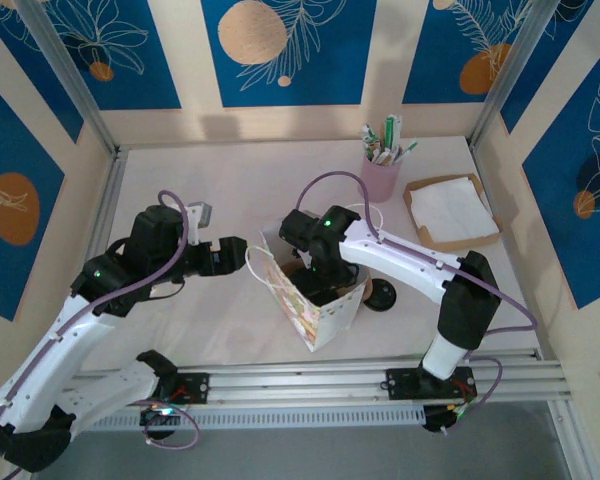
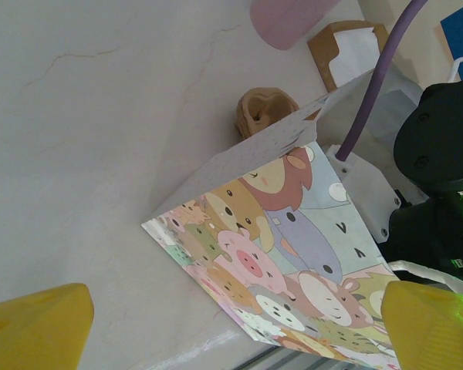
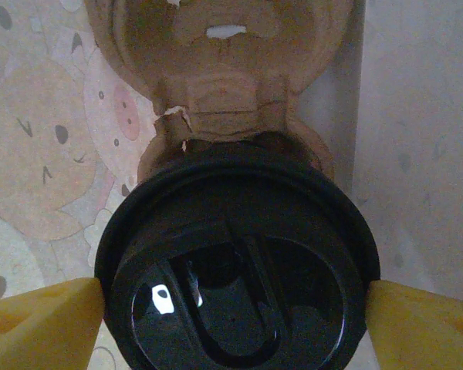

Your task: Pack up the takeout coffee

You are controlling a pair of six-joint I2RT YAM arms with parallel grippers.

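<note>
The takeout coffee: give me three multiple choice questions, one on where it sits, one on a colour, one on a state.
1. Where is the takeout coffee relative to the paper bag?
A behind it
B inside it
C in front of it

2. What colour is its lid?
A white
B black
C pink

3. How is the left end effector?
A shut on a handle
B shut on nothing
C open, holding nothing

Answers:
1. B, it sits in a cardboard carrier between the bag's printed walls.
2. B, the right wrist view shows a round black lid.
3. C, its yellow fingers stand wide apart.
</note>
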